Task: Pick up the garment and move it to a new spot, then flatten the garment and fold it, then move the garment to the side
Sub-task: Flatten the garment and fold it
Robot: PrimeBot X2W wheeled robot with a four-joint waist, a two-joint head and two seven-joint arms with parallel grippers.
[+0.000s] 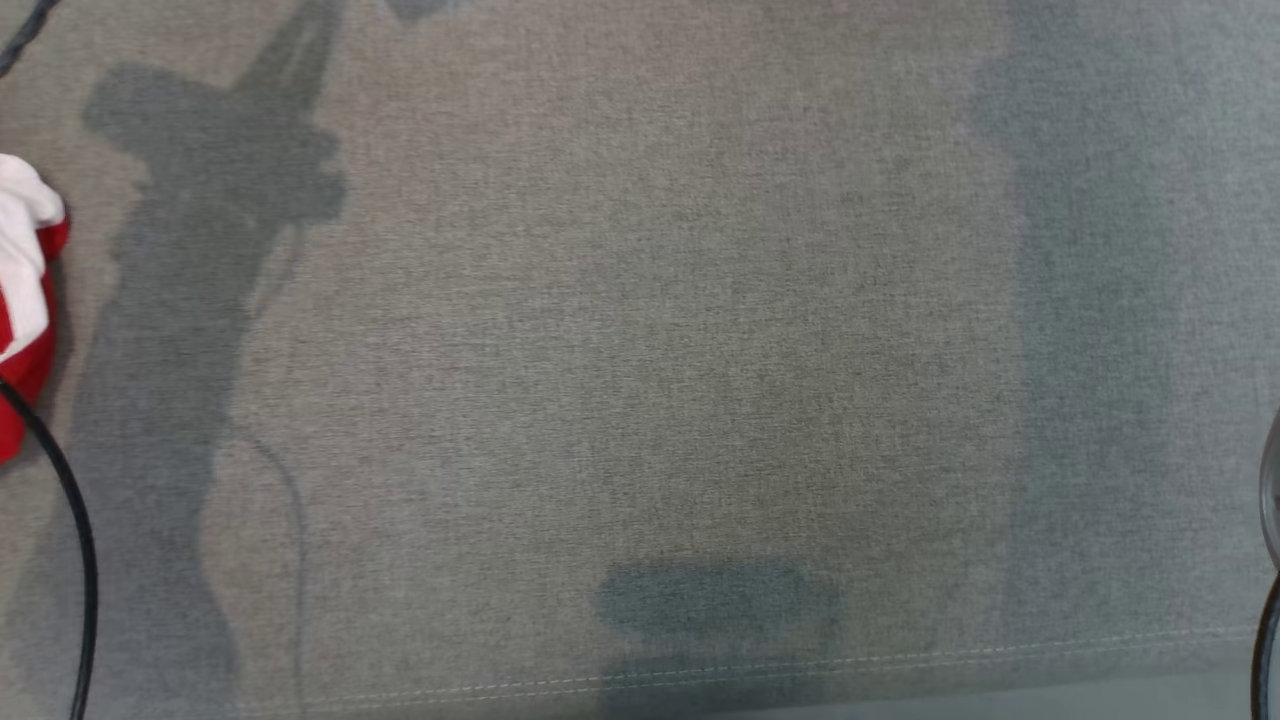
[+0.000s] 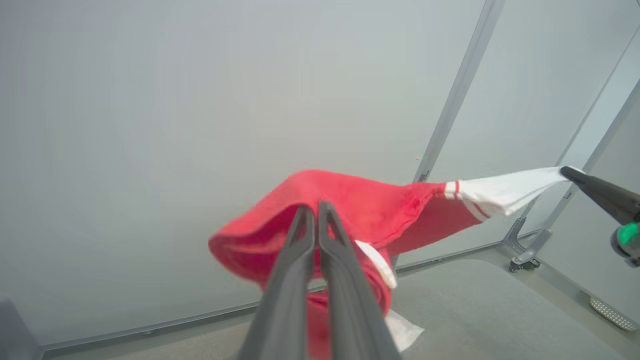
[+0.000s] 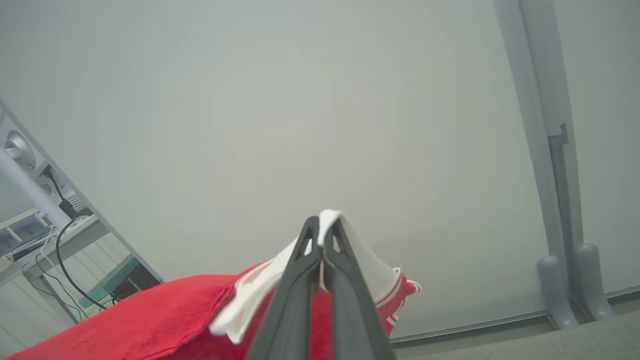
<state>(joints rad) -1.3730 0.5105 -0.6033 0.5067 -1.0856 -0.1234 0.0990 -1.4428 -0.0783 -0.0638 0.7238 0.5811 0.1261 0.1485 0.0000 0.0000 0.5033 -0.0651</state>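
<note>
Left gripper (image 2: 316, 210) is pinched tight on the red part of the garment (image 2: 370, 200), right gripper (image 3: 320, 225) on its white end, cloth stretched between them.

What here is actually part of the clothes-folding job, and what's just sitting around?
Part of the job:
- red-and-white garment, stretched between the two pincers
- left pincer and right pincer, both shut on it
- grey cloth surface for laying it down

Just lying about:
- black cable by the surface's left edge
- metal post
- shelf with wires
</note>
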